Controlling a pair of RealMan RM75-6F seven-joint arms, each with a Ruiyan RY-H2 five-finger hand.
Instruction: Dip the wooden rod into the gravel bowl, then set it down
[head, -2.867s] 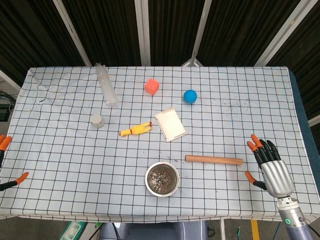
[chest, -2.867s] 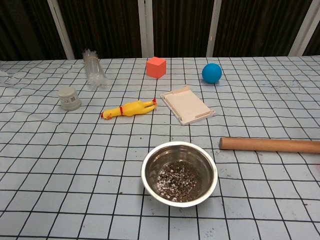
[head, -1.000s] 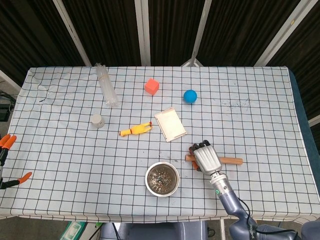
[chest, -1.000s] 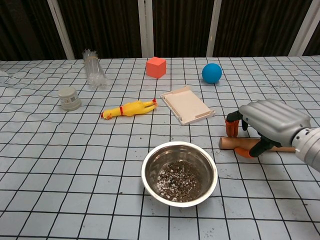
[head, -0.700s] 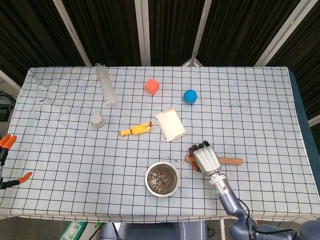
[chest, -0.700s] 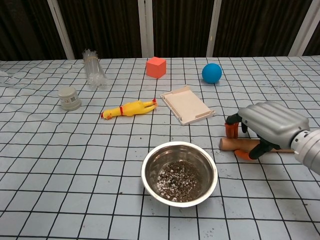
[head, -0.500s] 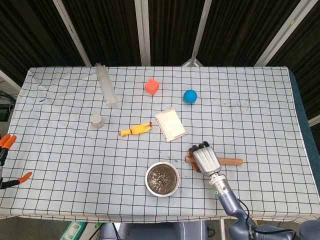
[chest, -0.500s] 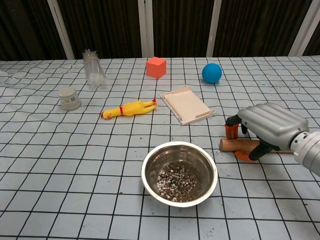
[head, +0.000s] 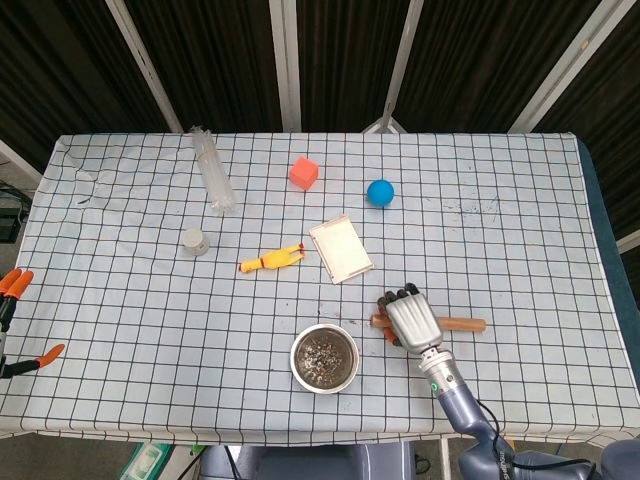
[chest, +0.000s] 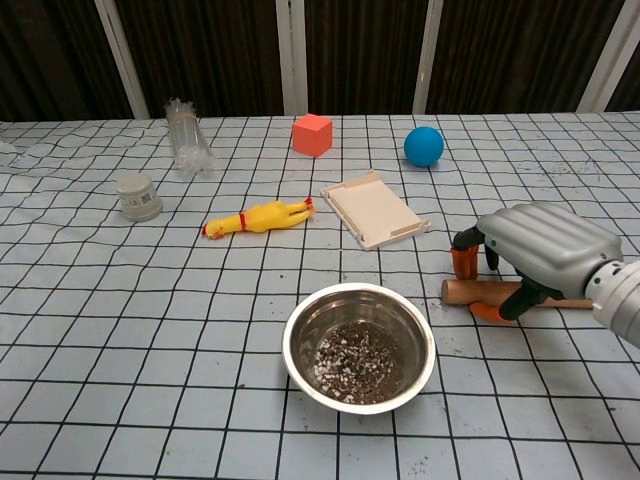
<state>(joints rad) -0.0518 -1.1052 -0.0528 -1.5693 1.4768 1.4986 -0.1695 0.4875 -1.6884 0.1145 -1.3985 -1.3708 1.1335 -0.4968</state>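
Observation:
The wooden rod (head: 463, 323) lies flat on the checked cloth, right of the steel gravel bowl (head: 297, 347). My right hand (head: 412, 320) sits over the rod's left end and grips it, fingers curled down on the far side and thumb on the near side. In the chest view the same right hand (chest: 545, 245) straddles the rod (chest: 462, 290), whose left tip pokes out toward the bowl (chest: 300, 330). Grey and white gravel (chest: 355, 365) fills the bowl's bottom. My left hand (head: 8, 300) shows only at the far left edge, orange-tipped fingers spread, holding nothing.
Behind the bowl lie a small wooden tray (chest: 375, 208) and a yellow rubber chicken (chest: 260, 216). Further back stand an orange cube (chest: 312, 134), a blue ball (chest: 424, 146), a clear plastic tube (chest: 187, 137) and a small grey cup (chest: 138, 196).
My right hand came in from the table's right edge and settled over the rod's left end. In the last second its fingers tightened slightly. The rod barely shifted.

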